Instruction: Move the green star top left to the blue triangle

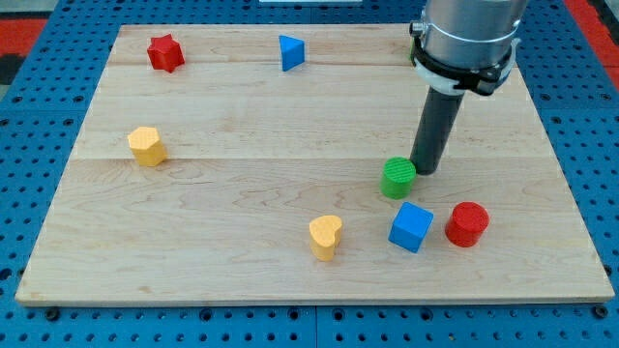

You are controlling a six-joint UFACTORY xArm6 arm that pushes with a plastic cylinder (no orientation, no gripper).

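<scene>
The green block (397, 178) lies right of the board's middle; its shape looks rounded, and I cannot make out star points. The blue triangle (291, 51) sits near the view's top edge, left of centre, far up and to the left of the green block. My tip (424, 171) rests on the board just to the right of the green block, touching or nearly touching its right side. The rod rises from there to the arm's grey body at the view's top right.
A red star (165, 52) sits at the top left. A yellow block (146, 146) is at the left. A yellow heart (326, 236), a blue cube (411, 226) and a red cylinder (467, 223) lie below the green block. The wooden board (242, 116) rests on a blue pegboard.
</scene>
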